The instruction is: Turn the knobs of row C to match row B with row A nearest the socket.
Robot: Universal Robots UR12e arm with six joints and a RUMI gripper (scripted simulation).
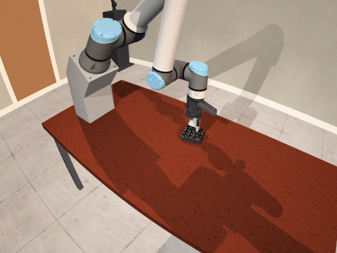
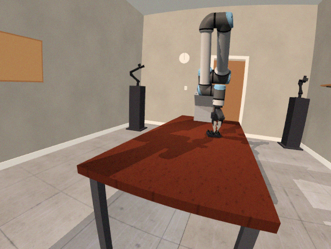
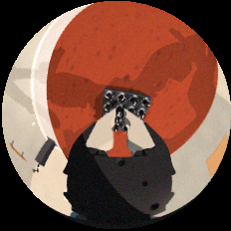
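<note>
The black knob box [image 1: 191,140] [image 2: 213,135] [image 3: 127,92] lies on the table, with several knobs on top. In the wrist view it sits at a slight angle ahead of the fingers. The pale marks on the knobs are too small to read, and I cannot tell the rows or the socket side. My gripper [image 1: 197,130] [image 2: 215,131] [image 3: 119,109] points down at the box, its pale fingertips low among the knobs. It is shut on a dark knob, which shows between the tips in the wrist view; which knob I cannot tell. The fingers hide some neighbouring knobs.
The red-brown table [image 1: 128,108] [image 2: 208,171] bears the box and the arm's grey pedestal [image 1: 93,106]. Two dark stands [image 2: 136,107] [image 2: 294,120] with small arms are on the floor beyond the table's sides. The arm's shadow falls across the table.
</note>
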